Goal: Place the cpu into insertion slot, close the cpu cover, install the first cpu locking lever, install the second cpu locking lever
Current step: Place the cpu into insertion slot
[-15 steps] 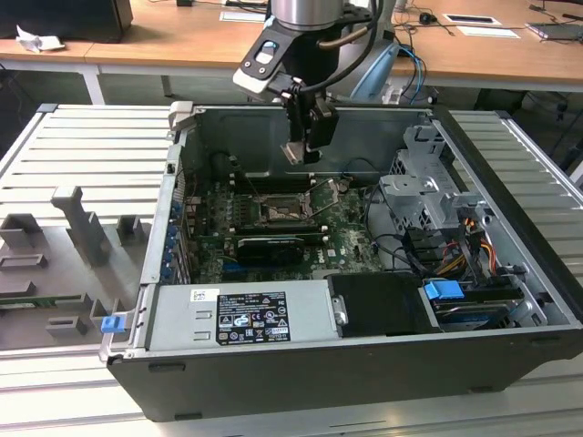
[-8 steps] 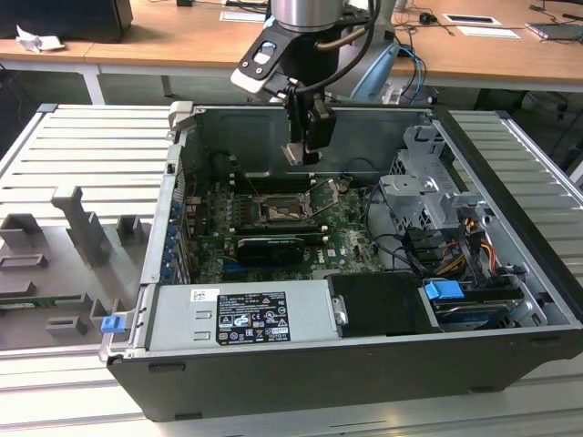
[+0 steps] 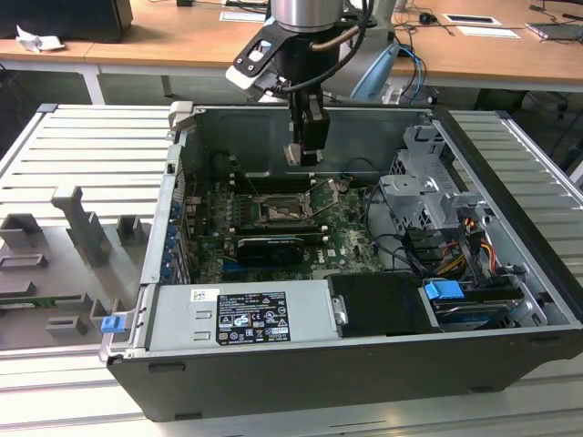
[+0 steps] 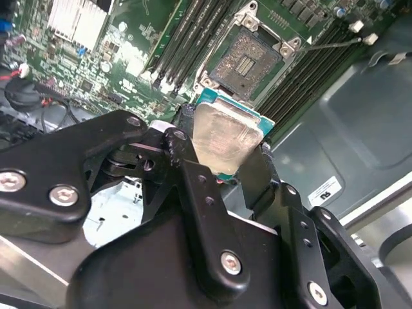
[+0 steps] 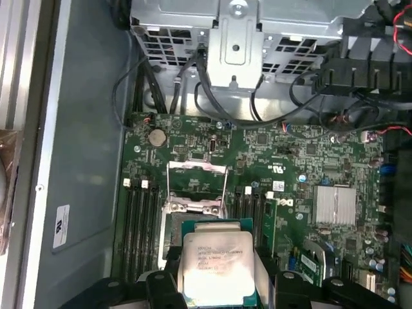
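Worktop: we see a grey ribbed metal worktop (image 3: 82, 146) that carries the whole job, with a wooden desk behind it
Computer case: a dark computer case (image 3: 364, 364) lies on its side on the worktop, its side panel off and its inside open to us
Arm: the arm (image 3: 305, 14) reaches down into the case from above, near the far wall
Power supply: a grey power supply (image 3: 241, 314) with a white label runs along the near wall of the case
Motherboard: the green motherboard (image 3: 346, 241) covers the floor of the case
Drive cage: a silvery drive cage (image 3: 424, 196) stands toward the exterior view's right of the board
Gripper: the black gripper (image 3: 302, 157) hangs above the board, over the socket area; we also see it in both wrist views (image 4: 224, 145) (image 5: 219, 286)
Fingers: the fingers (image 4: 257, 174) are closed against two opposite edges of the chip and have hold of it
Memory slots: long black memory slots (image 4: 187, 38) flank the socket on both sides
Cpu cover: the cpu cover (image 5: 196, 167) is swung up off the socket
Insertion slot: the insertion slot (image 4: 248, 61) (image 3: 278, 214) lies open, its dark contact field bare
Cpu: the cpu (image 4: 225, 138) (image 5: 219, 264) sits between the fingers, silvery face toward the cameras, in the air above the slot and not seated in it
Locking lever: a thin metal locking lever (image 4: 335, 44) stands raised beside the socket
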`<action>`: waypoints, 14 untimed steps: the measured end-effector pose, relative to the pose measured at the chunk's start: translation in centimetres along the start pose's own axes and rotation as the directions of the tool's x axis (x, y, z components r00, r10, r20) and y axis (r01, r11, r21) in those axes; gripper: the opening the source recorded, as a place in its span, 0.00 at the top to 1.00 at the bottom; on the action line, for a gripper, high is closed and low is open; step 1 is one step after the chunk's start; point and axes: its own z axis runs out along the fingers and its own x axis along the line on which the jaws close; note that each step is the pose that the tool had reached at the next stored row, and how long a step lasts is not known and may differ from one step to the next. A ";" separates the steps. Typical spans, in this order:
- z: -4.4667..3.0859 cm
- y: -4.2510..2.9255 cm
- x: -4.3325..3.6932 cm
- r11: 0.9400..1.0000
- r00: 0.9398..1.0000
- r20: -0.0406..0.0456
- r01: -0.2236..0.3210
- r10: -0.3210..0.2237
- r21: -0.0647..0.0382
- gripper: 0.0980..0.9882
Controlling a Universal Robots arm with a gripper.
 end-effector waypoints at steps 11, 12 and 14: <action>1.32 -0.31 -0.01 0.998 0.998 0.005 -0.060 0.060 -0.001 0.52; 1.53 -0.36 -0.02 0.998 0.998 0.005 -0.060 0.060 -0.001 0.52; 1.79 -0.39 -0.02 0.998 0.998 0.005 -0.060 0.060 -0.001 0.52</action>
